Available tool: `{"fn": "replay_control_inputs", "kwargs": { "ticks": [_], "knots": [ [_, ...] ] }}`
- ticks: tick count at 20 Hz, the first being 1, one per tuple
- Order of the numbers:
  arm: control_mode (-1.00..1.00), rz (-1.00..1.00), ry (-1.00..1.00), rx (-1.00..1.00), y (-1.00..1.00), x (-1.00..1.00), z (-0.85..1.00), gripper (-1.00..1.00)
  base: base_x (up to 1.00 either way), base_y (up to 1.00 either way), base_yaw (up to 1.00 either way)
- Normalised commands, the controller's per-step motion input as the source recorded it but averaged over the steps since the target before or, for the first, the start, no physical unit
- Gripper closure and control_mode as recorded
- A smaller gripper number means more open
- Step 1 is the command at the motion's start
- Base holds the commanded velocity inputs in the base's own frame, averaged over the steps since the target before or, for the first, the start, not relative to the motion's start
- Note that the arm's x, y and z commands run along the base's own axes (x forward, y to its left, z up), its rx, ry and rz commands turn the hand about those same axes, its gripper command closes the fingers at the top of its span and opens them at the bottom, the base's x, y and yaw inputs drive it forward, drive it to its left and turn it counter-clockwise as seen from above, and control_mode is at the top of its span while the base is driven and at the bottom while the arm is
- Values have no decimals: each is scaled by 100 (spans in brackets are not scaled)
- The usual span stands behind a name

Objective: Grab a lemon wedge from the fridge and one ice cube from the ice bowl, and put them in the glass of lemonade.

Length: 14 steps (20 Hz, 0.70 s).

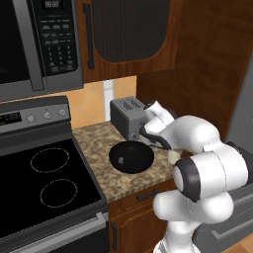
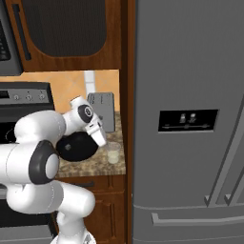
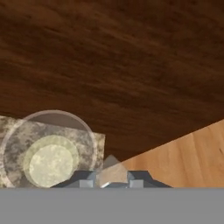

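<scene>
Now the claw (image 3: pixel 111 181) sits nearly closed on a small pale translucent piece, prob. the ice cube (image 3: pixel 110 169), just right of the glass of lemonade (image 3: pixel 49 151), lower left in hand view, on the counter (image 2: pixel 97 167). Next: shift over the rim, release.

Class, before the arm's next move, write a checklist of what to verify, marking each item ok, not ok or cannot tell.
1. The gripper is closed on a pale translucent piece, seemingly the ice cube: ok.
2. The glass of lemonade stands upright on the counter: ok.
3. The glass is centred under the gripper in the hand view: not ok, it sits off to one side.
4. The lemon wedge is already in the glass: cannot tell.
5. The fridge doors are shut: ok.
</scene>
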Motion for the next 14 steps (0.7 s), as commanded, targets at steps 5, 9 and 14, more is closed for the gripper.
{"fn": "replay_control_inputs", "kwargs": {
  "ticks": [5,9,14],
  "knots": [
    [-100,0,0,1,0,19,-12,100,0,0,0],
    [-100,0,0,0,0,14,-11,100,0,0,0],
    [-100,0,0,0,0,11,-5,100,0,0,0]
  ]
}}
